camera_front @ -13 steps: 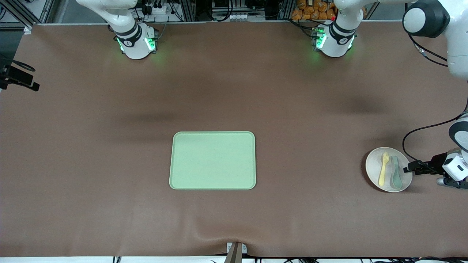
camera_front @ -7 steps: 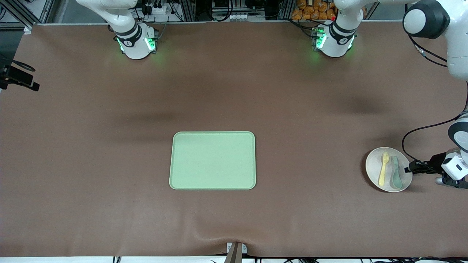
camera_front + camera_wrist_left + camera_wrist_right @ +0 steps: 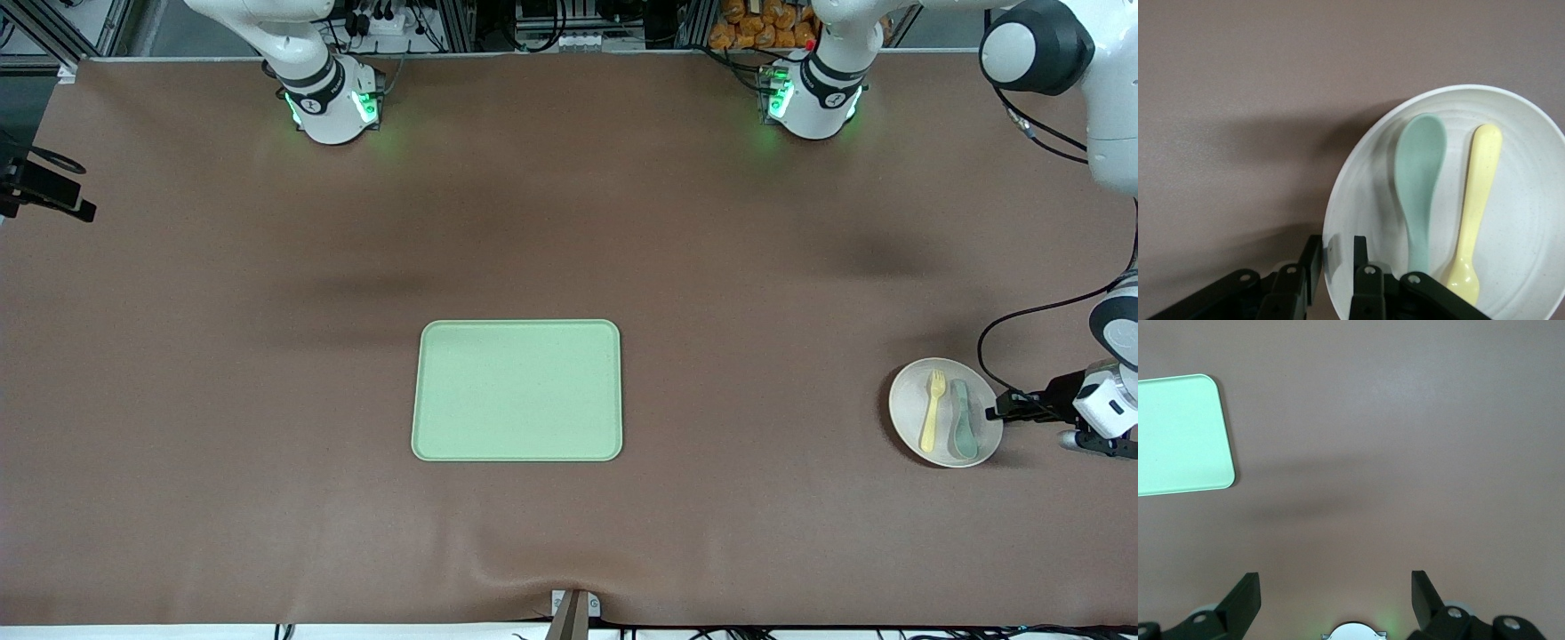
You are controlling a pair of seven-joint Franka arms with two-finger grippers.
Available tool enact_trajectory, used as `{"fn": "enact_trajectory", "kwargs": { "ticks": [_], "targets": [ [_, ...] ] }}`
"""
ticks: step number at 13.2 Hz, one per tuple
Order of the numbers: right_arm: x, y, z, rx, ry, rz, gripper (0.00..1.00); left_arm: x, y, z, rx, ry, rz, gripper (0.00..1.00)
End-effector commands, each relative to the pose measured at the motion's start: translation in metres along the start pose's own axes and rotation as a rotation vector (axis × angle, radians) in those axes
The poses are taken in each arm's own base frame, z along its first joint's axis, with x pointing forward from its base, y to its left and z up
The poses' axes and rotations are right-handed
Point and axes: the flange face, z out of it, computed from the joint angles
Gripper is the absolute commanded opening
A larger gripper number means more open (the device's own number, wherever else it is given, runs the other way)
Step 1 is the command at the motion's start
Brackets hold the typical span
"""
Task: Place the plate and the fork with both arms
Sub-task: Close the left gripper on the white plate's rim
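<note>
At the right arm's end of the brown surface (image 3: 222, 373), the right pincer (image 3: 1335, 597) waits high over bare cloth with its fingers spread wide and nothing between them; its wrist view shows it, and the front view cuts it off only partly. In the middle lies the light-green tray (image 3: 516, 390), which carries nothing, so by the look of things no placing has happened yet. Toward the left arm's end sits the pale plate (image 3: 907, 400), with the yellow fork (image 3: 931, 410) and a grey-green spoon (image 3: 961, 419) lying side by side in it. The left pincer (image 3: 1337, 257) is at the plate's rim, one finger inside and one outside, jaws drawn narrow onto the edge. The plate rests flat on the surface, so lifting it, carrying it and moving the fork all appear to remain. The left arm's wrist runs off the front view's edge.
</note>
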Motion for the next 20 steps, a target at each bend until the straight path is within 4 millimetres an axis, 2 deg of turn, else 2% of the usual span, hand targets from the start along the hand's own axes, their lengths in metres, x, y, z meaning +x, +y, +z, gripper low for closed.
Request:
{"fn": "enact_trajectory", "kwargs": {
  "ticks": [1, 3, 5, 8, 9, 15, 19, 20],
  "targets": [
    [-0.004, -0.002, -0.002, -0.013, 0.003, 0.002, 1.0, 0.001, -0.01, 0.003, -0.01, 0.022, 0.02, 0.24],
    [-0.004, -0.002, -0.002, -0.013, 0.003, 0.002, 1.0, -0.002, -0.013, 0.004, -0.009, 0.023, 0.017, 0.18],
    [-0.004, -0.002, -0.002, -0.013, 0.003, 0.002, 1.0, -0.002, -0.014, 0.005, -0.008, 0.024, 0.015, 0.17],
    [-0.004, -0.002, -0.002, -0.013, 0.003, 0.002, 1.0, -0.001, -0.012, 0.004, -0.008, 0.025, 0.016, 0.02],
    [-0.004, -0.002, -0.002, -0.013, 0.003, 0.002, 1.0, -0.001, -0.012, 0.004, -0.008, 0.025, 0.016, 0.0],
    [-0.004, -0.002, -0.002, -0.013, 0.003, 0.002, 1.0, 0.002, -0.005, -0.007, -0.046, 0.04, 0.002, 0.0],
    [-0.004, -0.002, -0.002, -0.013, 0.003, 0.002, 1.0, 0.0, 0.006, -0.005, -0.13, 0.015, -0.024, 0.0],
    [-0.004, -0.002, -0.002, -0.013, 0.003, 0.002, 1.0, 0.002, 0.008, -0.013, -0.133, 0.019, -0.026, 0.0]
  ]
}}
